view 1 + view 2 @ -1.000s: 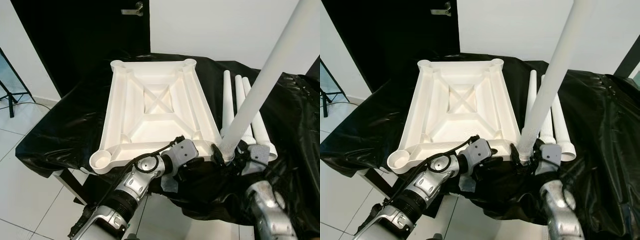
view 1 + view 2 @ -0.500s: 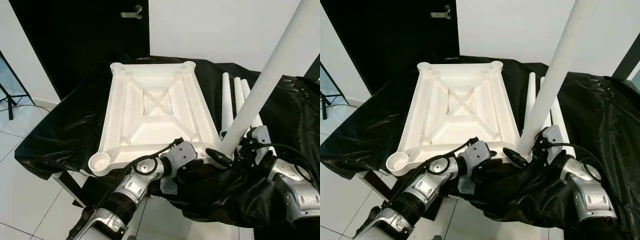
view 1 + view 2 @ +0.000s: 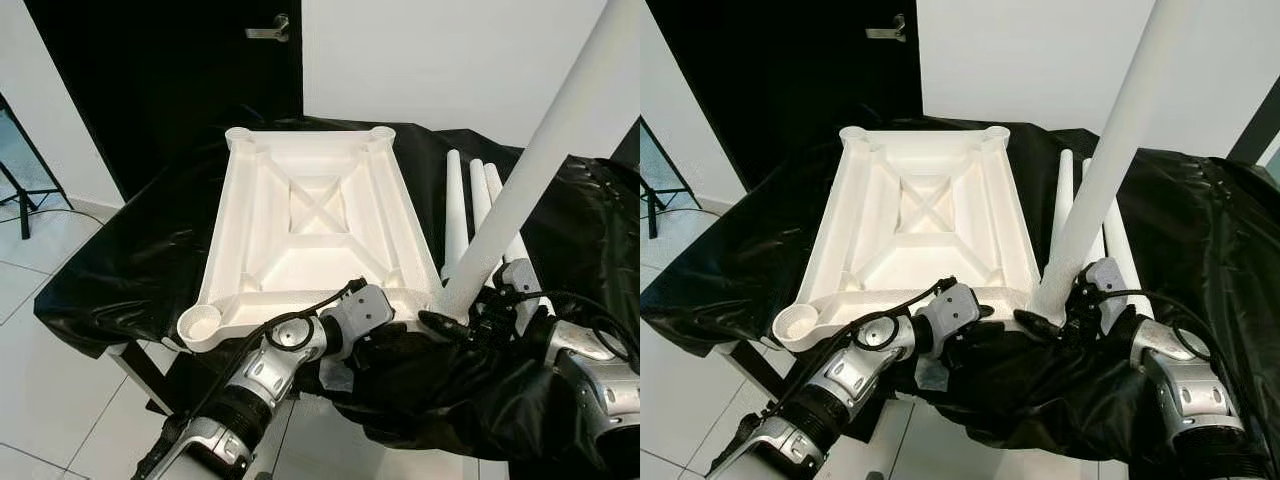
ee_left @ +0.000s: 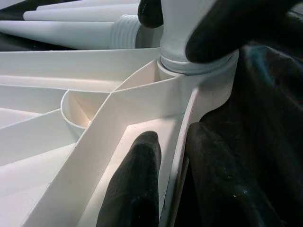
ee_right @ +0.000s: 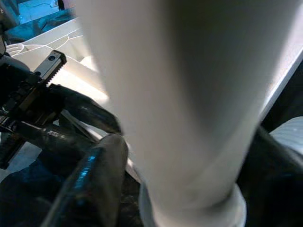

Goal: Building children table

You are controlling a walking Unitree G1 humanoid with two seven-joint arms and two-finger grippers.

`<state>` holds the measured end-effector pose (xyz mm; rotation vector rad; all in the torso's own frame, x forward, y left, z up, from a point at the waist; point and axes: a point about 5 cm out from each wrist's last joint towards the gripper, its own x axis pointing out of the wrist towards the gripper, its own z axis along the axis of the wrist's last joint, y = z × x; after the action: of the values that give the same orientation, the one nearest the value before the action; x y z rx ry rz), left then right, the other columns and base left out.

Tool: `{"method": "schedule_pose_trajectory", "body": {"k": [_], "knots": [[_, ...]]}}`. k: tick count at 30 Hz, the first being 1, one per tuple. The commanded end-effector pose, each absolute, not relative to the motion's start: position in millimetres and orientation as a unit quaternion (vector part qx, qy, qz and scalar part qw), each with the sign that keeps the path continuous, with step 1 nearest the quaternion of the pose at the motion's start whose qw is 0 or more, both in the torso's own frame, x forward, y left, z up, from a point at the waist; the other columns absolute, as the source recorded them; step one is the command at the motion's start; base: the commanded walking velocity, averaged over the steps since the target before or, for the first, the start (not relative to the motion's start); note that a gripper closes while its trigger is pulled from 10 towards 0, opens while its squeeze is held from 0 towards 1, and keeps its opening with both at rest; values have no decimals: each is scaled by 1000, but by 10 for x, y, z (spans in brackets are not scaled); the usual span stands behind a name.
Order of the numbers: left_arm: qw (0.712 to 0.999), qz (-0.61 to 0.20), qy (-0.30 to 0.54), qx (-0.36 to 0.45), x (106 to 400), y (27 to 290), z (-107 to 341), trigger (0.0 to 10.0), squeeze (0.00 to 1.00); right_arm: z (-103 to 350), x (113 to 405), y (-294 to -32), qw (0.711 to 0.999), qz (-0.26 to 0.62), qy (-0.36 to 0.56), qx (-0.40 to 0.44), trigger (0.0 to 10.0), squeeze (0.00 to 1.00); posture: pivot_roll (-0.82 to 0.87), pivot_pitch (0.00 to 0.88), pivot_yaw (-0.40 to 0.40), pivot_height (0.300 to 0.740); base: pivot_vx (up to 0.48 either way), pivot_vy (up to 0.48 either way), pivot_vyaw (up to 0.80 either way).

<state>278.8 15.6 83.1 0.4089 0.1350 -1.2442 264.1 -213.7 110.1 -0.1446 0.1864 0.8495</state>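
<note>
White tabletop (image 3: 310, 235) lying upside down, ribbed. Right gripper (image 3: 470, 318) clamping leg (image 3: 530, 170) standing in corner socket. Left gripper (image 4: 175, 184) pinching tabletop rim. Left wrist view showing socket joint close up.

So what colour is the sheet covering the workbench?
Glossy black sheet, clearest in the left eye view.

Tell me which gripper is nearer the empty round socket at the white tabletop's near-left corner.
Left. The left gripper clamps the near rim, right of that socket; the right gripper sits farther right, around the upright white leg.
</note>
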Motion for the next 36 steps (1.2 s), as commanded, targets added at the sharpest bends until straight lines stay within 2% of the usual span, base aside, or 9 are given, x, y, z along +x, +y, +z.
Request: {"method": "schedule_pose_trajectory", "body": {"k": [1,13,24,26,27,29,30,35,36], "knots": [[785,-571,141,194,2699,246,524,10000,0,896,2507,-1964,873,468,131,-43,0,0,262,0,-57,740,0,0,0],[787,-568,142,193,2702,257,509,10000,0,775,2452,-1751,985,167,-14,-33,0,0,268,0,-63,740,0,0,0],[786,-570,141,195,2713,251,514,10000,0,782,2484,-1758,998,59,-24,-19,0,0,265,0,-60,740,0,0,0],[785,-571,141,195,2714,252,513,10000,0,770,2485,-1720,996,81,-23,-17,2353,0,261,0,-58,740,0,0,0],[785,-571,141,195,2716,251,513,10000,0,772,2485,-1712,996,89,-23,-18,10000,0,259,0,-58,740,0,0,0],[785,-571,141,195,2716,251,513,10000,0,772,2485,-1712,996,89,-23,-18,10000,0,259,0,-58,740,0,0,0],[785,-572,141,195,2717,247,515,10000,0,786,2485,-1721,995,97,-26,-14,10000,1000,255,0,-57,740,0,0,0],[784,-573,140,194,2719,232,520,10000,0,795,2499,-1757,992,117,-25,-27,10000,1000,251,0,-57,740,0,0,0],[783,-574,139,194,2718,228,519,10000,0,781,2504,-1774,989,144,-15,-31,10000,0,250,0,-56,740,0,0,0]]}}
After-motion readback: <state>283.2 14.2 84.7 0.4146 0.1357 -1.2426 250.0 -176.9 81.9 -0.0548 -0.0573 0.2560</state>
